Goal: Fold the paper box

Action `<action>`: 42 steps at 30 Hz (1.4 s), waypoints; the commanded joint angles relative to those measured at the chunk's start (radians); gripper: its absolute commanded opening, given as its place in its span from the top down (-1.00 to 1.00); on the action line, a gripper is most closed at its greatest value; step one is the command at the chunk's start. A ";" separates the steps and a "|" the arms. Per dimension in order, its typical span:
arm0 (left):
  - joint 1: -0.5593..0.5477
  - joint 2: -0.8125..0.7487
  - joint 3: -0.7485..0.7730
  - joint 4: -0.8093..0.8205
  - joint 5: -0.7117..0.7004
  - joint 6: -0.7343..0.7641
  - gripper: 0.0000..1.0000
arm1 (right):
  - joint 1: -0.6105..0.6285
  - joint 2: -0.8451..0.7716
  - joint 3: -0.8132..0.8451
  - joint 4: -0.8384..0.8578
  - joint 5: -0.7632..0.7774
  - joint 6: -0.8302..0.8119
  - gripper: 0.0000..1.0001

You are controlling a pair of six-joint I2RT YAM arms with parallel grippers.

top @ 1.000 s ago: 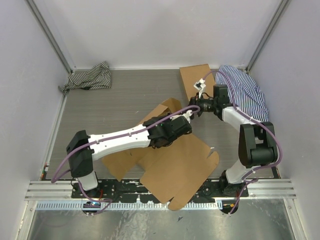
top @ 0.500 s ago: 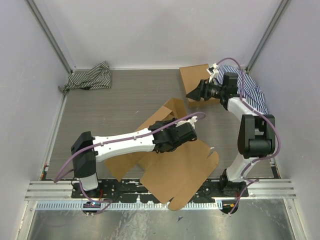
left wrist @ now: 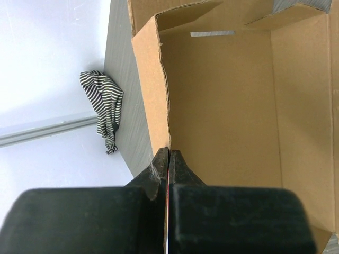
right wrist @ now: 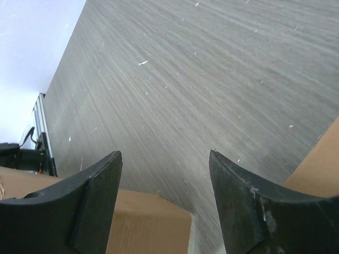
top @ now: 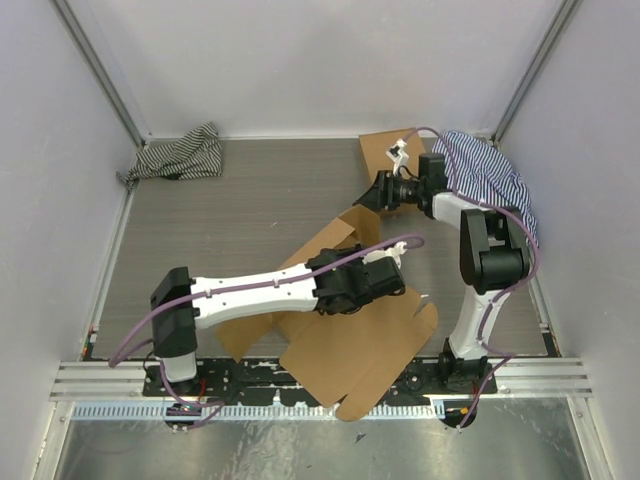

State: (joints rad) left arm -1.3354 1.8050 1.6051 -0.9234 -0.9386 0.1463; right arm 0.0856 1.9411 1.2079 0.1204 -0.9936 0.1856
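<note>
Plain brown die-cut cardboard paper box point(top: 350, 340) on a grey, fine-streaked tabletop point(top: 250, 200). Beyond the box to the left, a black-and-white striped crumpled cloth point(top: 180, 155); to its right, a blue-and-white striped cloth point(top: 500, 175).

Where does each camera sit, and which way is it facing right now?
Top external: high behind the robot, looking down on the table; left gripper and right gripper both show.
Left wrist: looks along its shut fingers, which pinch the paper box wall.
Right wrist: looks down between its open fingers at the table.
Shared: top external and left wrist both show the striped cloth.
</note>
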 commanded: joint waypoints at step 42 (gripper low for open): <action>-0.023 0.182 0.162 -0.122 0.052 -0.019 1.00 | 0.097 -0.556 -0.535 0.148 0.046 -0.073 -0.49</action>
State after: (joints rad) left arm -1.3525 1.9572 1.7374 -1.0424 -0.9596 0.1371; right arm 0.1539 1.4269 0.6827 0.1761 -0.9817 0.1123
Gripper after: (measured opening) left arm 0.011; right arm 0.744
